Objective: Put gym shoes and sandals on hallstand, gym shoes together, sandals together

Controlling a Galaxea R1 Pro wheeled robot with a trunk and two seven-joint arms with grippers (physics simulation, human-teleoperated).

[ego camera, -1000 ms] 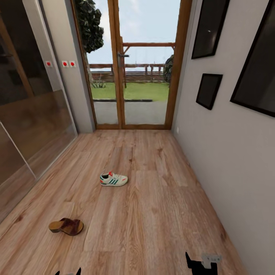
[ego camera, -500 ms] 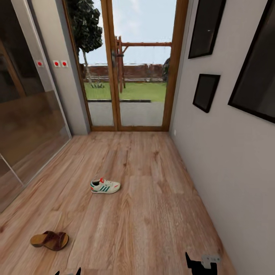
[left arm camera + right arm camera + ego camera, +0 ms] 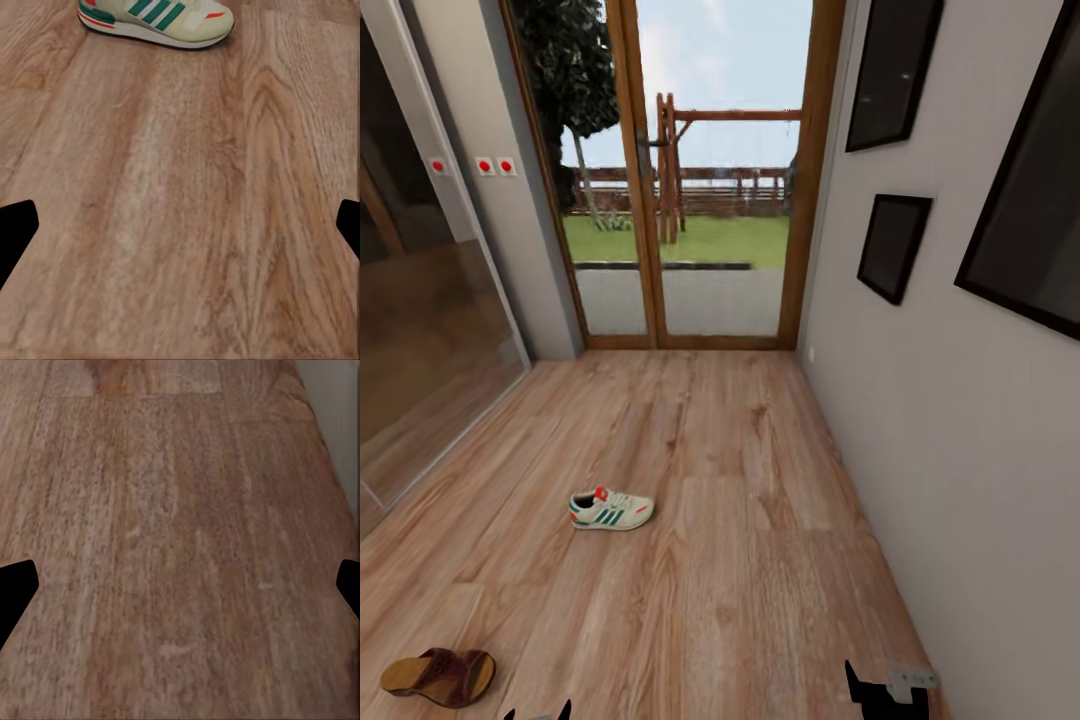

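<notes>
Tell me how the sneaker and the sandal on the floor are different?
The sneaker is off-white with green stripes and red accents; the sandal is dark brown. The sneaker is closed and laced; the sandal is open, with a strap over a flat sole. The sneaker lies farther off, mid-corridor; the sandal lies nearer, at the head view's lower left. Both rest on the wood floor, untouched.

One gym shoe (image 3: 611,509) lay on the corridor floor (image 3: 740,560), left of centre and well apart from the sandal (image 3: 438,676), which lay nearer the robot and further left. A glazed door (image 3: 680,180) stood behind both at the corridor's far end. Picture frames (image 3: 893,246) hung on the right wall (image 3: 960,420); a glass panel (image 3: 420,330) ran along the left
</notes>
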